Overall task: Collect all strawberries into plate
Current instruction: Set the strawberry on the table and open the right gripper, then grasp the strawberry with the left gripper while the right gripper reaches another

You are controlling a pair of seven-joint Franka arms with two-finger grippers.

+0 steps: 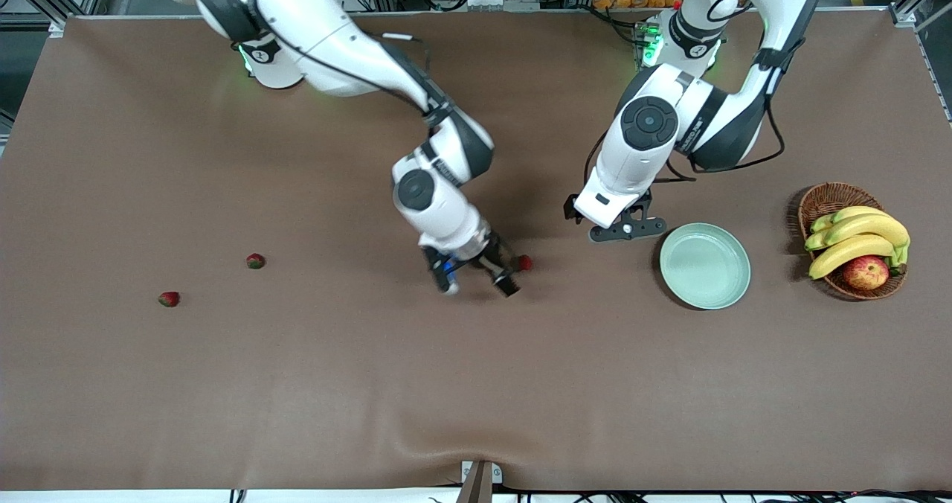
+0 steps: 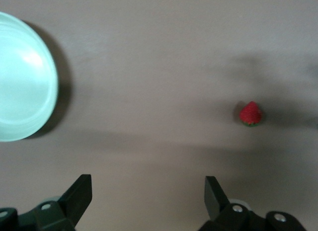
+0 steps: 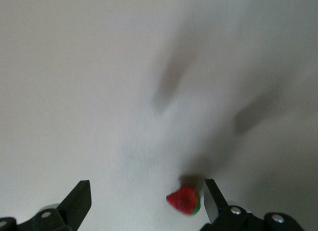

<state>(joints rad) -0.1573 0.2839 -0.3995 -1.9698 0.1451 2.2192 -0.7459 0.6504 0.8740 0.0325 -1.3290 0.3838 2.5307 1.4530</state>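
two strawberries (image 1: 169,299) (image 1: 255,261) lie toward the right arm's end; the right gripper (image 1: 476,278), jaws wide and empty, sits by a third berry (image 1: 525,263) (clear of both fingers, i judge); the left gripper (image 1: 627,229) waits, wide, beside the bare plate (image 1: 704,266); centre the berry before closing.

Three strawberries are red with green caps: one (image 1: 525,263) just beside a black finger (image 3: 212,198) of the right gripper (image 1: 476,280), two more (image 1: 255,261) (image 1: 169,299) well apart from its jaws. The plate (image 1: 704,266) is plain pale mint green, the table (image 1: 372,384) brown, the arms white and black.
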